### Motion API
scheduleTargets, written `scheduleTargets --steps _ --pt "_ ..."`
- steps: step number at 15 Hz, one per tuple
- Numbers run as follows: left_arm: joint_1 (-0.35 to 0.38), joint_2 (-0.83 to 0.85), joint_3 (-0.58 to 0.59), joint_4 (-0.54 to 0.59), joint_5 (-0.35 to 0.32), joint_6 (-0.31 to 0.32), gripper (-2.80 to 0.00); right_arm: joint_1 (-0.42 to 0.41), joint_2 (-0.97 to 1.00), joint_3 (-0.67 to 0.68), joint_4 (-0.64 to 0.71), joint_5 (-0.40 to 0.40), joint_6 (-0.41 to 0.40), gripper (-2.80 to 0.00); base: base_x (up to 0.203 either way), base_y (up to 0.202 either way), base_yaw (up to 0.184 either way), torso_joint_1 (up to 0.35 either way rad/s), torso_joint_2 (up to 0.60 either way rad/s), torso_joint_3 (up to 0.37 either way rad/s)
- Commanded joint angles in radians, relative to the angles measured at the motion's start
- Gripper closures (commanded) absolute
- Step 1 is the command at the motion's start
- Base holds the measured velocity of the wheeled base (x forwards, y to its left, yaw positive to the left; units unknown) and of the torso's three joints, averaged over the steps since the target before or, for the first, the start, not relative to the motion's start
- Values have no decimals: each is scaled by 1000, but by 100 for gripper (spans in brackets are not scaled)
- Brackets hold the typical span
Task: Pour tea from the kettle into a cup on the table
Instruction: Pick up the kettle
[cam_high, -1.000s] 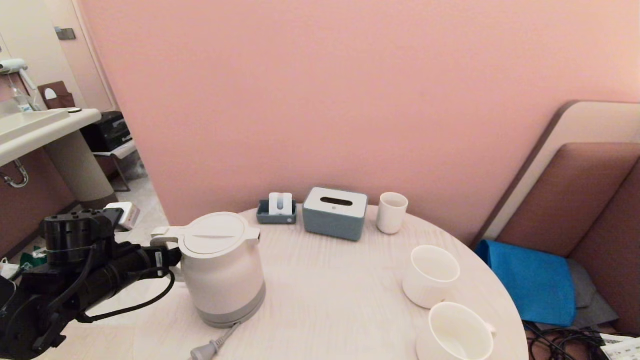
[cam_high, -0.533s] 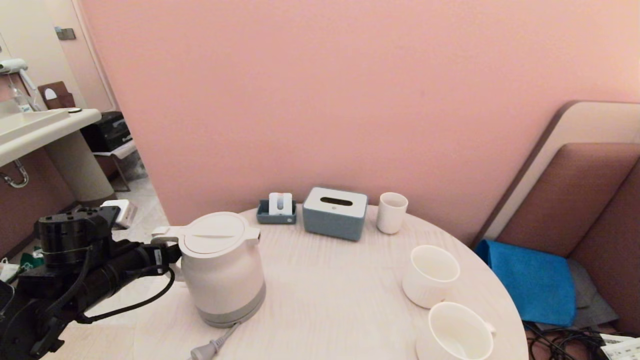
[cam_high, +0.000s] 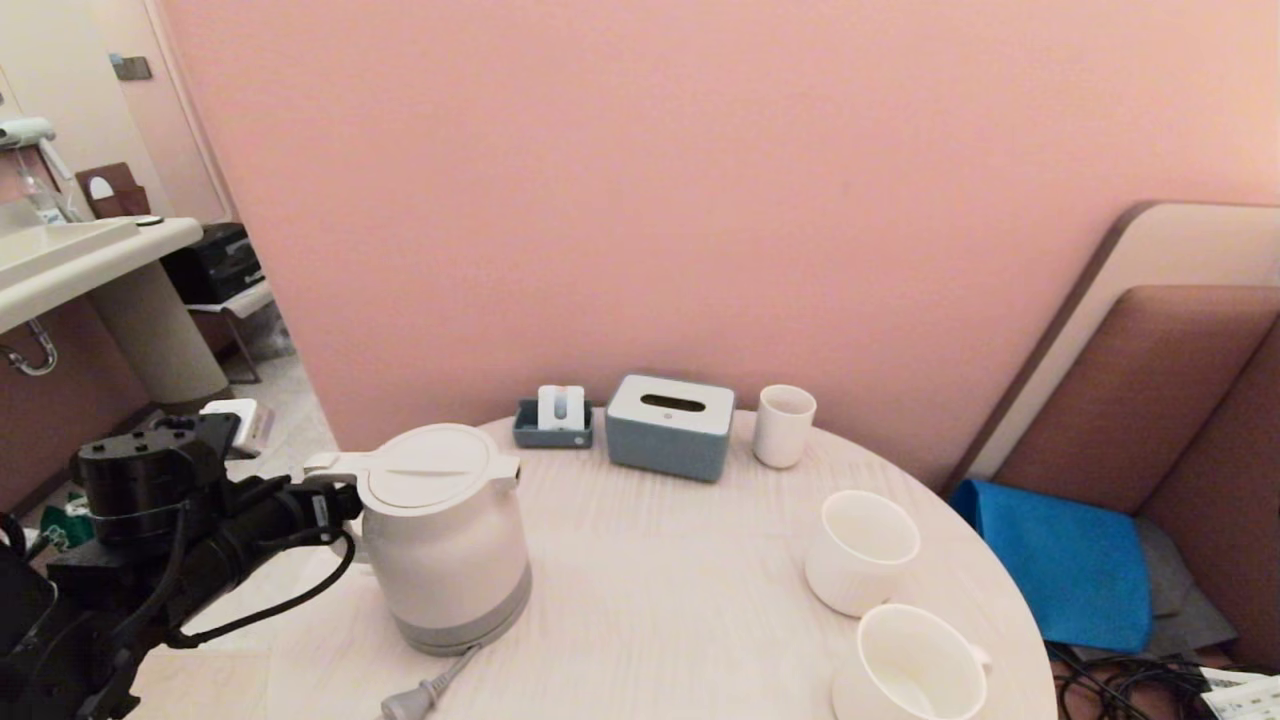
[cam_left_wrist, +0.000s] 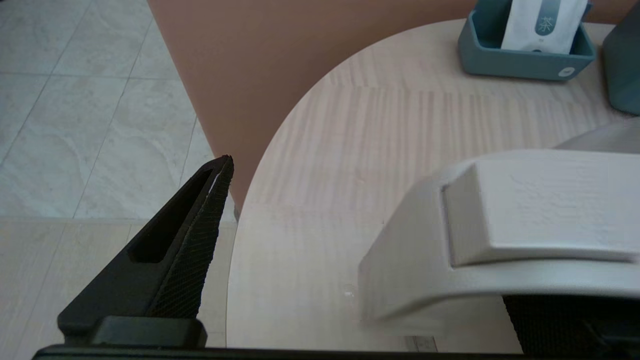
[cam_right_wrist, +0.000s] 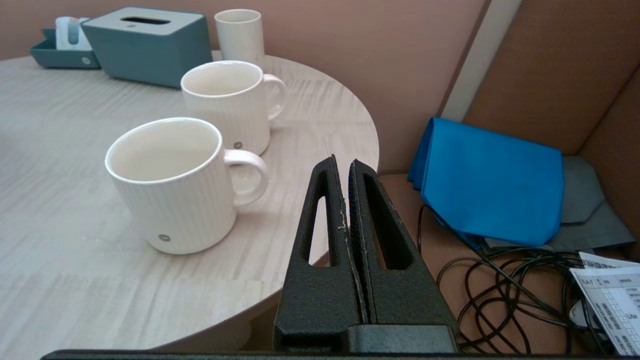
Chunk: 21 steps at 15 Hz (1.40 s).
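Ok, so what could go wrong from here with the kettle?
The left hand is open around the handle of the kettle; a shallow grip could let it tip when lifted. The power cord runs out from under it and might snag. The two mugs stand near the right edge of the table, so the carry is long.

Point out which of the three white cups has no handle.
The tall straight cup at the back of the table, beside the grey tissue box. The two mugs near the right edge both have handles.

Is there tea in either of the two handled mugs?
No: in the right wrist view both the near mug and the far mug show bare white interiors.
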Motion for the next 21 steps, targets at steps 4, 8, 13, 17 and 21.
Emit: scheduleTargets --steps 4,8,13,17,21 --pt "0 14 5 -6 -2 -4 -61 0 0 0 0 -2 0 0 0 0 0 0 0 0" --pt "0 8 8 -8 0 -3 0 0 0 0 0 0 0 0 0 0 0 0 0 0" --pt "0 3 6 -8 1 -3 0 0 0 0 0 -1 0 0 0 0 0 0 0 0" --pt "0 3 4 -8 1 -3 0 0 0 0 0 0 0 0 0 0 0 0 0 0" --pt "-1 -11 -21 -8 -2 0 0 0 0 0 0 -2 0 0 0 0 0 0 0 0"
